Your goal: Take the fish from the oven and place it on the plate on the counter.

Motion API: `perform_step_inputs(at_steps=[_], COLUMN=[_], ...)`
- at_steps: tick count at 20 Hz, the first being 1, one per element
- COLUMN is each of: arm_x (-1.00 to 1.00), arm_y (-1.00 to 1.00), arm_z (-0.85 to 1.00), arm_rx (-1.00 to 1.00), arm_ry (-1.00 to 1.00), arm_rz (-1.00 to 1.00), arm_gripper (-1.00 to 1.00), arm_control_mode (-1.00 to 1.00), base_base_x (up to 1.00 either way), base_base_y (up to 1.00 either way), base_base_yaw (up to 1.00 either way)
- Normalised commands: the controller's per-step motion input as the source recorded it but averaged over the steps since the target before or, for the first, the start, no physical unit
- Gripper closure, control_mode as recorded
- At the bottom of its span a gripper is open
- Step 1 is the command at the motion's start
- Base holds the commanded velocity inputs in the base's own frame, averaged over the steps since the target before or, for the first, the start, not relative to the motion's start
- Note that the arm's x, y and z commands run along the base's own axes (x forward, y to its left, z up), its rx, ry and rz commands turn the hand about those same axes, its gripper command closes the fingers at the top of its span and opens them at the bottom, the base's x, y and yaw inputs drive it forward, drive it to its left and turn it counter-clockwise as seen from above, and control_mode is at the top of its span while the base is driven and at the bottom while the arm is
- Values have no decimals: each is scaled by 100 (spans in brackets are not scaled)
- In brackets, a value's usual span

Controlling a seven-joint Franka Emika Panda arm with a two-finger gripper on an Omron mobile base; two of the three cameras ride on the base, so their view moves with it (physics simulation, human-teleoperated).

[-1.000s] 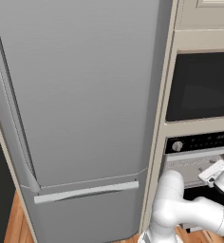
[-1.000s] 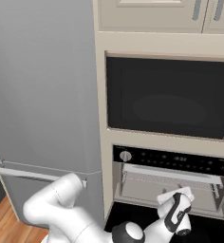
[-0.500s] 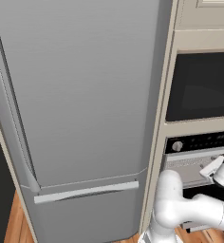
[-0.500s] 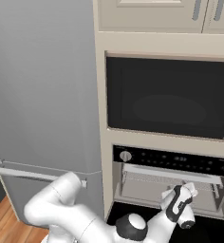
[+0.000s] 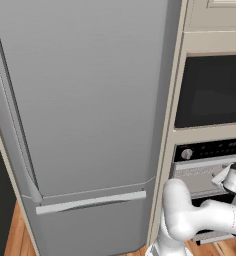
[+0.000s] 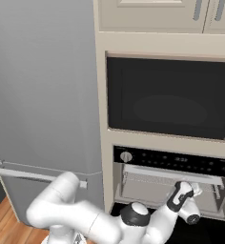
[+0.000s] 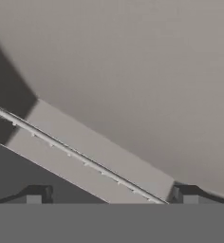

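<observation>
Kitchen wall of tall units: a grey fridge (image 5: 85,100) fills the left, and beside it a cream column carries a black-glass appliance (image 6: 169,97) above the oven (image 6: 169,178), whose black control strip bears a silver knob (image 6: 126,156). The oven stands open, its cavity and a wire rack (image 7: 76,154) exposed, and the arm (image 6: 86,221) reaches from below into the opening, bringing the tool (image 6: 183,193) just in front of the rack. In the hand view the two dark tips sit far apart at the bottom edge, so the tool is spread wide and pinches nothing. The fish cannot be made out in any view; judged from the task, it should lie on a rack inside the cavity, out of the hand camera's line. To do this step well, the hand should probably tilt or shift until the fish comes into its view, keep clear of the rack wire and the cavity walls, and stay spread until the tips straddle the fish across its slender body.
</observation>
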Motion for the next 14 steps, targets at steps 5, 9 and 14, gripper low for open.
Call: perform_step_inputs(at_steps=[5, 9, 14], arm_x=[21, 8, -23], arm_y=[-14, -12, -14], arm_z=[-99, -100, -100], arm_rx=[12, 24, 31], arm_ry=[-4, -12, -15], arm_rz=[-1, -2, 0], arm_gripper=[-100, -100, -100], arm_control_mode=[-100, -100, -100], base_base_x=[0, 0, 0], base_base_y=[0, 0, 0], base_base_yaw=[0, 0, 0])
